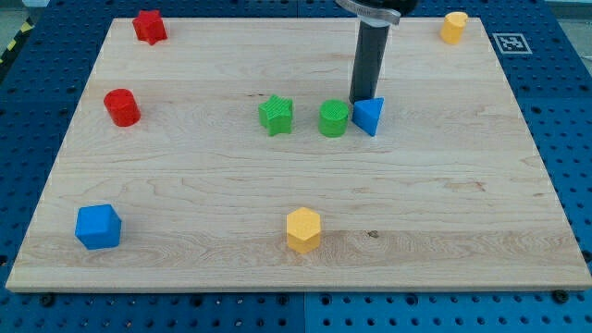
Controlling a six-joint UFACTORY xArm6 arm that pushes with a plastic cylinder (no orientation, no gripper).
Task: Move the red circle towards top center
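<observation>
The red circle (121, 107) is a short red cylinder at the view's left, in the upper half of the wooden board (444, 185). My tip (360, 100) is far to its right, near the board's middle. It stands just behind the blue triangle (369, 116) and next to the green circle (334, 118); I cannot tell whether it touches them. The dark rod rises from the tip out of the view's top.
A green star (276, 115) lies left of the green circle. A red star (149, 26) is at the top left, a yellow block (453, 27) at the top right. A blue cube (98, 227) is at the bottom left, a yellow hexagon (302, 229) at the bottom centre.
</observation>
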